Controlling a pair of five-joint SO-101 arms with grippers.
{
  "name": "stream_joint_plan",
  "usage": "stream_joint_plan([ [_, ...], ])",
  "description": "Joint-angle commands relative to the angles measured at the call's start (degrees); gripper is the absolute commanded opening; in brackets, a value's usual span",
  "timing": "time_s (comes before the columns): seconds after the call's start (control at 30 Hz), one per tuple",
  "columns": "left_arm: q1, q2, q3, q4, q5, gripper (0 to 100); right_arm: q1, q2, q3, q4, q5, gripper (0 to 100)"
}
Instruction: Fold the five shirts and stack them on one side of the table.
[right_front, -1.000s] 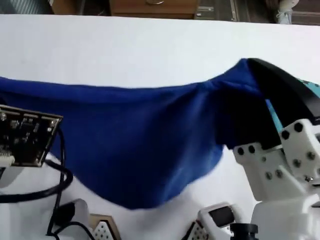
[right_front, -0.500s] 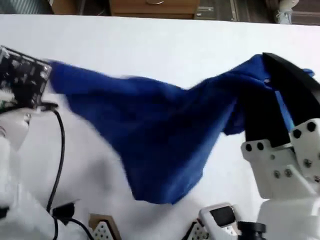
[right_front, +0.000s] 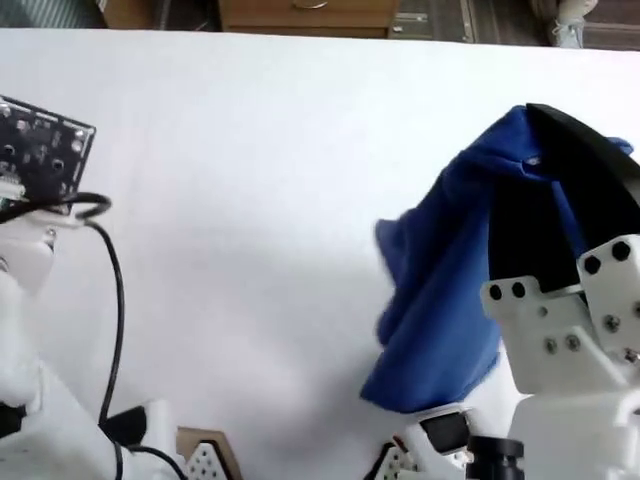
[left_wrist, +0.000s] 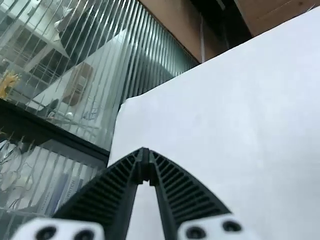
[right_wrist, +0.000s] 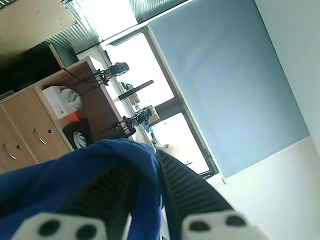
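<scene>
A blue shirt (right_front: 440, 290) hangs bunched over the right side of the white table (right_front: 250, 150), its lower end near the table's front edge. My right gripper (right_front: 532, 135) is raised above the table and shut on the shirt's top. In the right wrist view the blue shirt (right_wrist: 75, 185) is pinched between the black fingers of my right gripper (right_wrist: 157, 155). My left arm (right_front: 30, 260) stands at the left edge, clear of the shirt. My left gripper (left_wrist: 144, 155) is shut with nothing in it, pointing over the bare table (left_wrist: 240, 100).
A black cable (right_front: 110, 300) loops down from the left arm's camera board (right_front: 40, 150). The arm bases (right_front: 430, 440) sit at the near edge. Wooden cabinets (right_front: 300, 15) stand beyond the far edge. The white tabletop stretches between the arms.
The shirt was stretched between both grippers. The left gripper has let go and lifted away, and the cloth has swung right and now hangs from the right gripper alone.
</scene>
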Motion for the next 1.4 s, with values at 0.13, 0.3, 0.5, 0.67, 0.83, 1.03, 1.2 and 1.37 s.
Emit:
stream_joint_plan([
  [0.13,9.1,0.1,24.3,-10.8,21.6,2,0.0,3.4,-0.8,-0.9,-7.2,2.2],
  [0.3,12.9,0.1,29.0,-18.5,26.5,2,-4.3,10.4,-1.3,-3.2,-14.9,2.2],
  [0.5,5.8,0.0,33.6,-21.5,26.8,2,-13.7,17.2,-1.0,-6.9,-18.2,2.2],
  [0.67,5.5,0.0,35.6,-20.3,26.6,2,-12.2,24.6,1.4,-4.6,-18.0,2.2],
  [0.83,10.4,0.4,35.7,-20.6,26.6,2,-9.0,30.8,7.4,-3.7,-17.9,2.2],
  [1.03,20.9,14.2,35.2,-20.7,25.3,2,-2.2,34.7,21.5,-3.7,-17.9,2.2],
  [1.2,21.5,32.9,29.6,-21.0,17.5,2,6.1,34.2,30.8,-3.7,-17.9,2.2],
  [1.37,18.4,45.5,22.2,-16.7,15.7,2,12.8,32.3,31.9,-3.7,-17.8,2.2],
])
